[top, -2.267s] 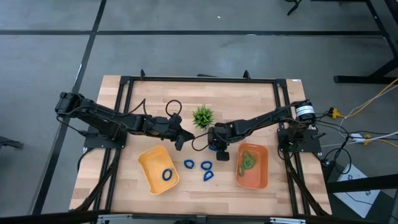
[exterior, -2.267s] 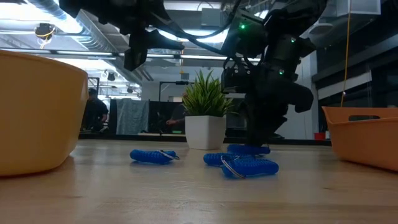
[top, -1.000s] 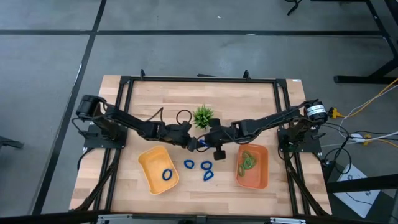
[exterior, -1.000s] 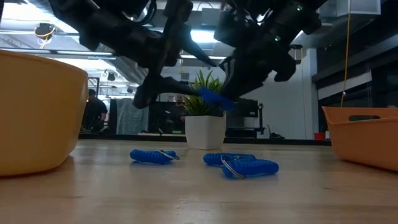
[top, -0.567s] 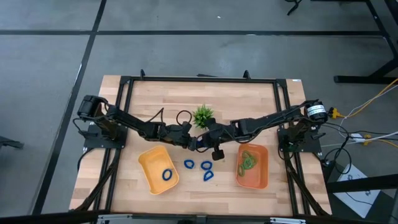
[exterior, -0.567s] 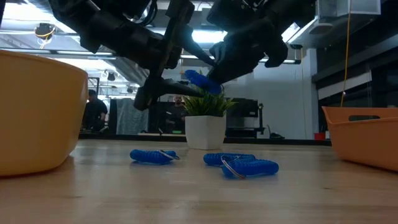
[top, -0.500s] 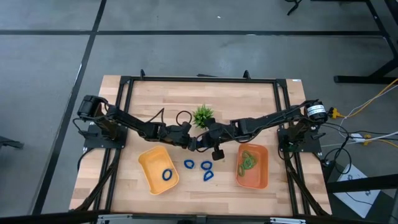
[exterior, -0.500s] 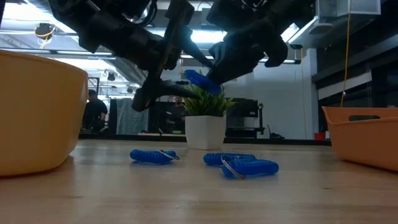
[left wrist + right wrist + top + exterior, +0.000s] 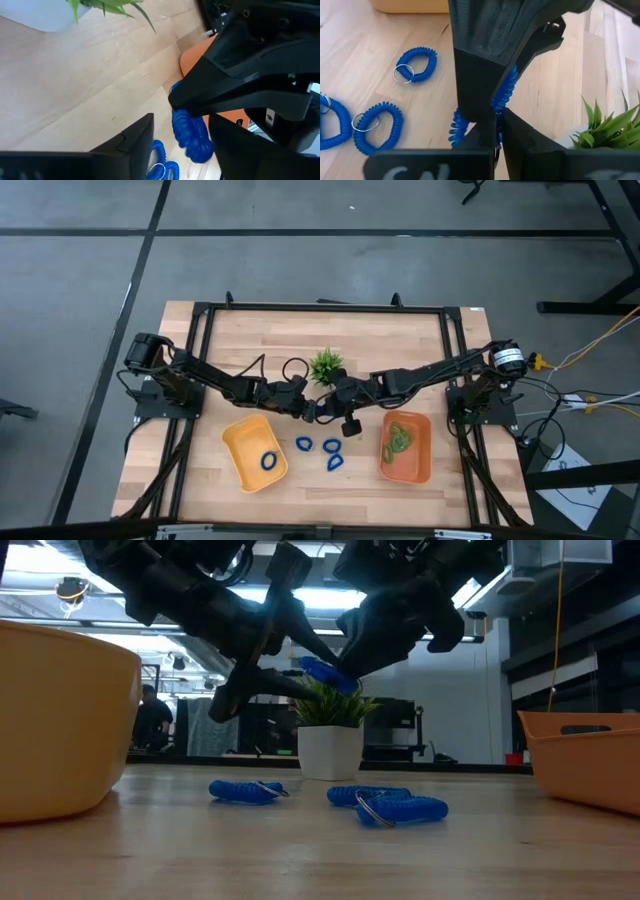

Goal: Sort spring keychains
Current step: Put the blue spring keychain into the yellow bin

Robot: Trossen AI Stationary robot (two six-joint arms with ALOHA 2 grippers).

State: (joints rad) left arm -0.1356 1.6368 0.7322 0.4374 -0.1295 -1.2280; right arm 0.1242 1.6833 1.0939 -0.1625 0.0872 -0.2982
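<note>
Dangling from the right gripper [image 9: 335, 675] — clamped on it — blue keychain [image 9: 322, 673], between left gripper's [image 9: 180, 137] spread fingers.

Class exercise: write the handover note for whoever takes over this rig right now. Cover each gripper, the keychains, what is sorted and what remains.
Right gripper: shut on a dark blue coiled keychain, raised beside the potted plant.
Left gripper: open around that keychain.
Done: one blue keychain in the yellow tray; green keychains in the orange tray.
Left: three blue keychains on the wooden table, plus the held one.
</note>
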